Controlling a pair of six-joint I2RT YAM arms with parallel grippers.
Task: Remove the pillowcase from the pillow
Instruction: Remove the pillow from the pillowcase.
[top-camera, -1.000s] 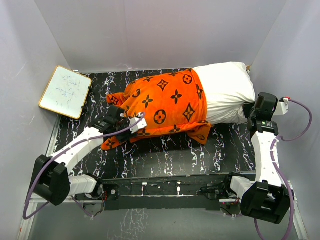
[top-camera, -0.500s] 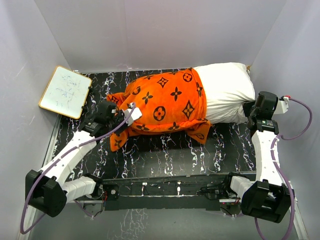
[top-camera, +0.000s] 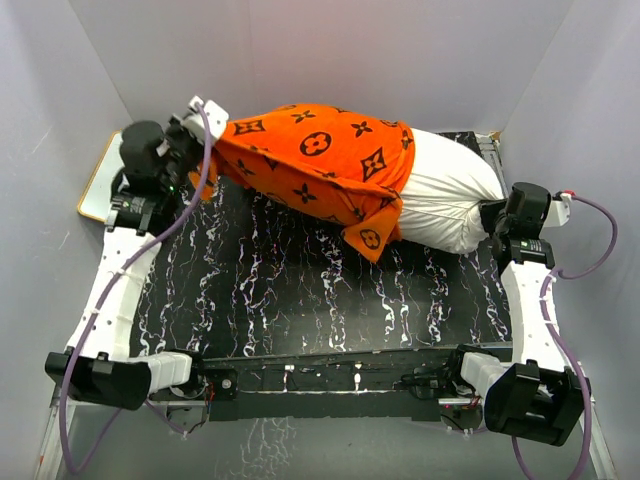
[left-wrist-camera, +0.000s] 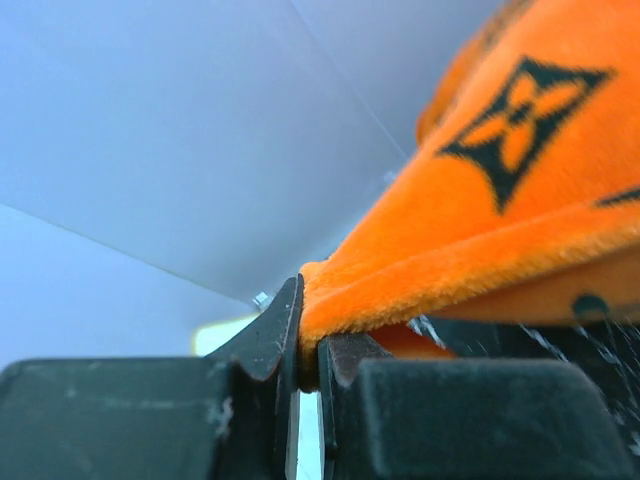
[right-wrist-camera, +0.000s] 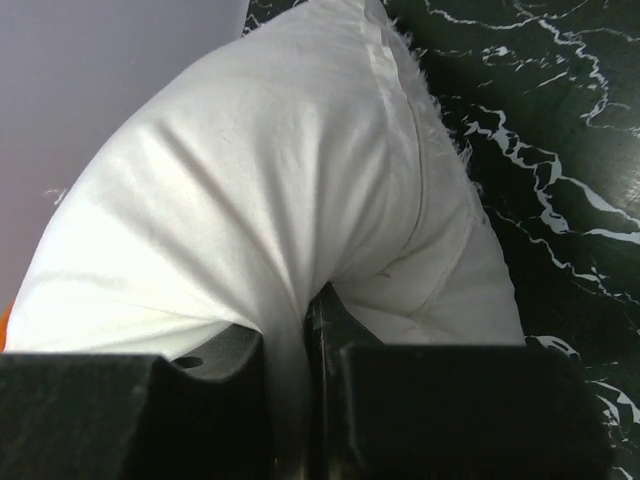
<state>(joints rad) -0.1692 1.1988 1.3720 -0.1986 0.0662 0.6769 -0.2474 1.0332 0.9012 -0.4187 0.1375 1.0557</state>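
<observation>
Pillowcase (top-camera: 320, 160): orange plush, brown motifs, held up off the desk (top-camera: 300, 290) between the two tools, covering the pillow (top-camera: 440, 200) on its left part (white end bare at right). Left tool (left-wrist-camera: 310, 345): clamped on the pillowcase corner. Right tool (right-wrist-camera: 305, 330): pinching the pillow's bare end.

Bright orange plush pillowcase (top-camera: 320, 160) with brown motifs, stretched leftward, covers the plump white pillow (top-camera: 445, 200) except its right end.
</observation>
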